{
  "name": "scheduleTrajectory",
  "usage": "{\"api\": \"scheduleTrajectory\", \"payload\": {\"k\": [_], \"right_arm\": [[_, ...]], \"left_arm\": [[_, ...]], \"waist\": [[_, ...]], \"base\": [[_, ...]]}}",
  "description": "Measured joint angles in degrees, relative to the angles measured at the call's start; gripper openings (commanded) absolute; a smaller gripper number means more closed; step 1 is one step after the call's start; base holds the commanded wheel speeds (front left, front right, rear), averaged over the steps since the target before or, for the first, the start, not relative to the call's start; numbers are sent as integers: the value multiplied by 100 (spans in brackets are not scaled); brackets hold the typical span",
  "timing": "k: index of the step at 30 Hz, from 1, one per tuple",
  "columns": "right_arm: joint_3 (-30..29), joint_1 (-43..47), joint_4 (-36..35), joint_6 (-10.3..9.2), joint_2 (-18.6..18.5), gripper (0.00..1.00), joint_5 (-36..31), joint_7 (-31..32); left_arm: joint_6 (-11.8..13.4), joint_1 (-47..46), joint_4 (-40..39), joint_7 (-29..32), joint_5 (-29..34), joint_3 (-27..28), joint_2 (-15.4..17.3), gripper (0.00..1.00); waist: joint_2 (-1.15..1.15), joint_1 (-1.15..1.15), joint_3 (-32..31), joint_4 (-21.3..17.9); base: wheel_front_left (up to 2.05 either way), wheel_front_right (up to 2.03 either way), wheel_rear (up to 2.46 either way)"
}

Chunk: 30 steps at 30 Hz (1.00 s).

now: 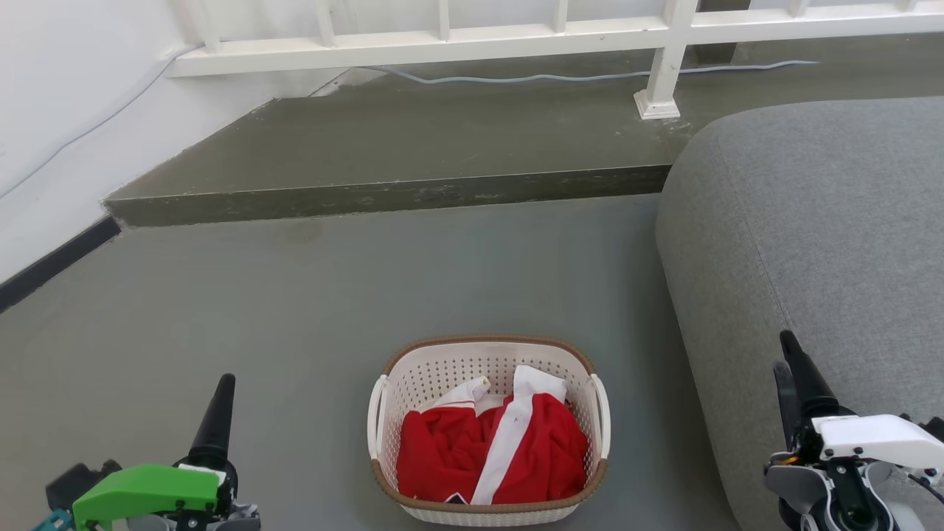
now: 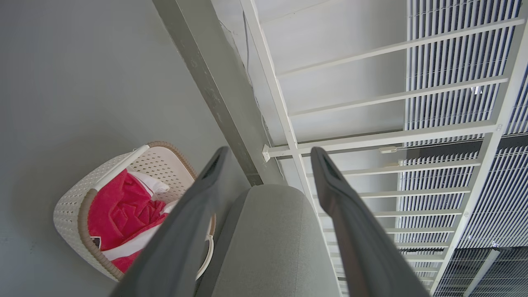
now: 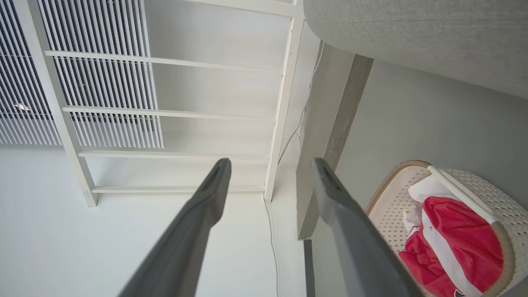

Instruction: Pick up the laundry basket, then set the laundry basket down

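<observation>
The laundry basket (image 1: 435, 372) stands on the grey floor low in the middle of the head view, cream-white and perforated, with a brown rim and white loop handles on both sides. A red and white garment (image 1: 493, 450) lies inside it. My left gripper (image 1: 221, 387) is at the lower left, well apart from the basket, and my right gripper (image 1: 788, 352) is at the lower right over the sofa's edge. Both stand open and empty in their wrist views: left gripper (image 2: 268, 154) and right gripper (image 3: 270, 165). The basket also shows in the left wrist view (image 2: 70, 206) and the right wrist view (image 3: 474, 181).
A grey sofa (image 1: 811, 236) fills the right side, close to the basket's right handle. A raised concrete step (image 1: 383, 195) runs across behind the basket, with a white railing (image 1: 664, 66) and a cable on it. A white wall with a dark skirting stands at the left.
</observation>
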Motion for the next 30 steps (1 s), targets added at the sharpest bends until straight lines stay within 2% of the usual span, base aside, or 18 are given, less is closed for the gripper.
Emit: {"api": "scheduleTrajectory", "payload": {"k": [9,27,30], "right_arm": [[197,-2,-131,-76,-18,100,-721,-113],[711,-1,-310,-318,-54,100,-2348,-434],[790,1,-330,-405,-58,100,-2625,-468]], "left_arm": [[71,-15,-223,-115,825,-141,111,100],[401,-16,-471,-437,2520,-670,188,100],[458,-15,-503,-509,2780,-756,203,100]], "waist": [[0,0,3,-1],[0,0,10,4],[0,0,9,2]], "base": [[0,0,0],[0,0,0],[0,0,0]]}}
